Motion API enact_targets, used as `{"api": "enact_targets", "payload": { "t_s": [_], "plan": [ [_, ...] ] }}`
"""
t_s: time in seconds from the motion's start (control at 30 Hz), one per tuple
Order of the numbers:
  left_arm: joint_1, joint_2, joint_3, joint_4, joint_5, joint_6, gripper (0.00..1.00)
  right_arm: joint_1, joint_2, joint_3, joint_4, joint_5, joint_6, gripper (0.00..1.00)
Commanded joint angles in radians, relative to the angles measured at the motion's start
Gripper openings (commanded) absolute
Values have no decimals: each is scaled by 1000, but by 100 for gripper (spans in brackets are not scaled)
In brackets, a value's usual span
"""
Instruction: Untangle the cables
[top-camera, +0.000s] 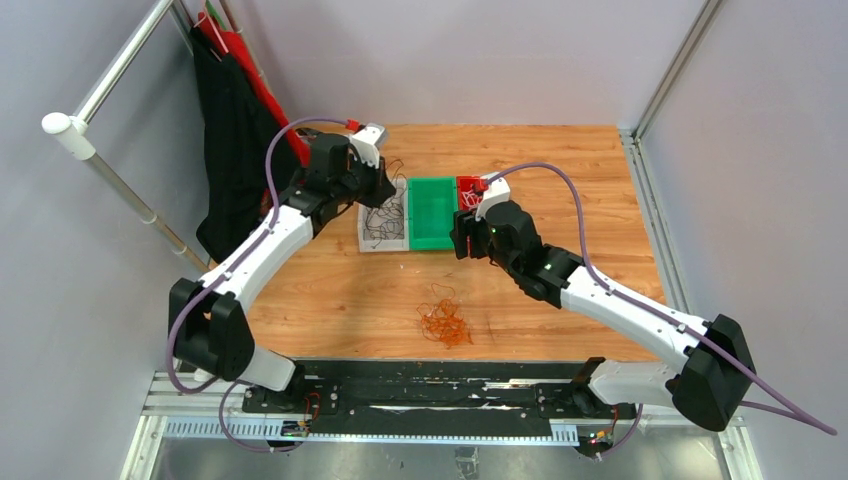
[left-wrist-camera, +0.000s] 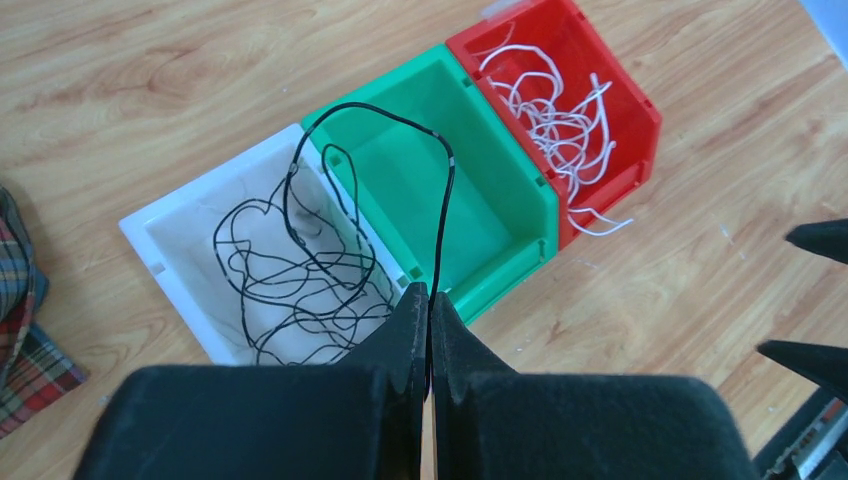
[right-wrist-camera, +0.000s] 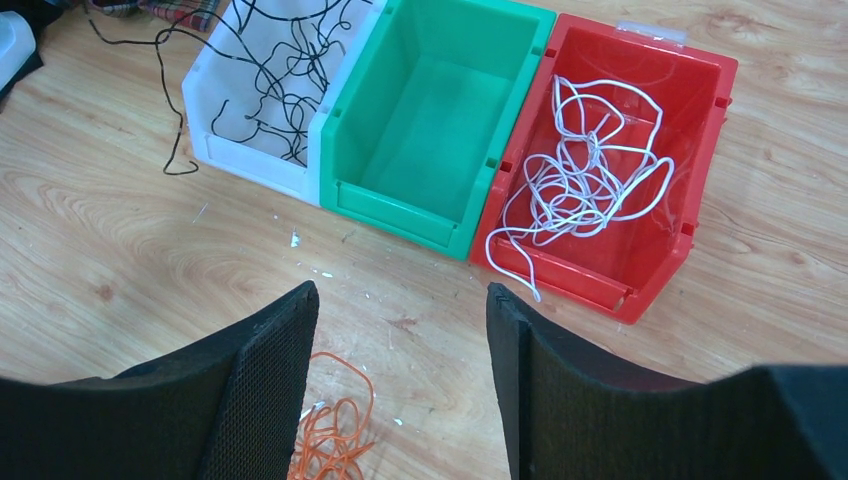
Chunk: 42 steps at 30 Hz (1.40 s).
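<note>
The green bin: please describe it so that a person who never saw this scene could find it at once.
On the wooden table, three plastic bins stand in a row. The green bin is the middle one, between the white bin holding black cables and the red bin holding white cables. Only it has a bare floor.

The light was bright and even in all 3 views, coming from above. Shadows on the wooden table were soft. The fingers nearest each wrist camera looked slightly blurred.
</note>
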<state>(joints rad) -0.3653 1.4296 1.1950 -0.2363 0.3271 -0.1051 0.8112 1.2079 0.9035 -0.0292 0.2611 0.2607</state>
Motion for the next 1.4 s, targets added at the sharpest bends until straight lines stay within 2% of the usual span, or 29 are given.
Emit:
{"api": "enact_targets", "payload": {
  "t_s": [0.0, 0.3, 0.57, 0.8, 0.97, 1.37],
  "plan": [
    [-3, 58, 54, 48, -26, 44, 1, -10, -5, -14, -1, 30, -22, 62],
    [-1, 204, 140, 168, -10, 96, 1, -13, 30, -42, 54, 23, -25, 62],
    [34, 254, 59, 307, 15, 146, 1, -16, 74, -43, 58, 22, -31, 62],
    [65, 230, -63, 253, 40, 226, 1, -35, 85, -39, 57, 11, -21, 62],
    [65, 211, -122, 226, -4, 256, 1, -45, 86, -37, 58, 1, -9, 61],
    [27, 313, -74, 231, -139, 352, 1, -56, 84, -43, 53, 1, -3, 61]
  ]
}}
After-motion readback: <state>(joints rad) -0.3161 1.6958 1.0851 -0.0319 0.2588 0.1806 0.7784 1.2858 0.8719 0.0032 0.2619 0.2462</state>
